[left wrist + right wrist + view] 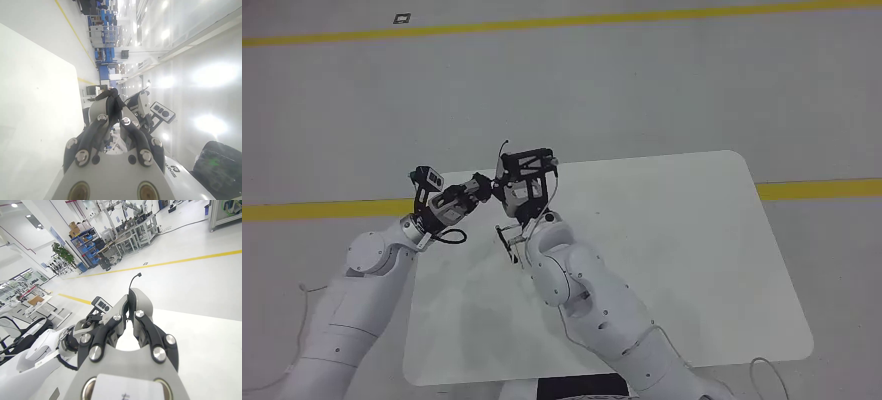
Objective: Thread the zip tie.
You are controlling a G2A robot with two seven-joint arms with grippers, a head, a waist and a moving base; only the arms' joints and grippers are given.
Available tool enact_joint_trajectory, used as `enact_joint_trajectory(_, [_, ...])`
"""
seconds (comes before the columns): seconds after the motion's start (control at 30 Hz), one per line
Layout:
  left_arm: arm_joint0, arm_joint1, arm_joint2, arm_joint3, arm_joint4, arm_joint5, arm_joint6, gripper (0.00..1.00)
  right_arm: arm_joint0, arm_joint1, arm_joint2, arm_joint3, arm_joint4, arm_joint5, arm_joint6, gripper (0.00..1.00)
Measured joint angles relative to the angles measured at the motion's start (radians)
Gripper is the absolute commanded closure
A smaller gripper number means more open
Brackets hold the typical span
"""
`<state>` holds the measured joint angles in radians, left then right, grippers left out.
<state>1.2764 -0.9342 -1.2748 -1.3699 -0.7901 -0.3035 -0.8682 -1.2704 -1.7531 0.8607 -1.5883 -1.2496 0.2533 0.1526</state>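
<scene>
A thin black zip tie (pixel 131 284) sticks up from my right gripper (pixel 129 300), which is shut on it. Its small square head (pixel 139 274) curves free above the fingertips, and a short stretch of strap (pixel 128 319) hangs below the pads. In the top view the zip tie (pixel 504 150) rises from the right gripper (pixel 508 190), held above the white table's (pixel 662 260) far left corner. My left gripper (pixel 113 97) is shut, with its tips against the right gripper (pixel 141 102). Whether it pinches any strap is hidden.
The white table (pixel 198 332) stretches bare to the right and toward the robot. Yellow floor lines (pixel 542 22) run beyond its far edge. A black cable loop (pixel 507 240) hangs at the left wrist.
</scene>
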Motion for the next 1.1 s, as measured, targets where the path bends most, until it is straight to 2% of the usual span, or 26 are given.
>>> enact_joint_trajectory(0.43, [0.0, 0.0, 0.0, 0.0, 0.0, 0.0, 0.0, 1.0, 0.033, -0.009, -0.012, 0.052, 0.011, 0.003, -0.028, 1.0])
enact_joint_trajectory(1.1, [0.0, 0.0, 0.0, 0.0, 0.0, 0.0, 0.0, 1.0, 0.043, -0.014, -0.006, 0.08, 0.01, 0.012, -0.03, 1.0])
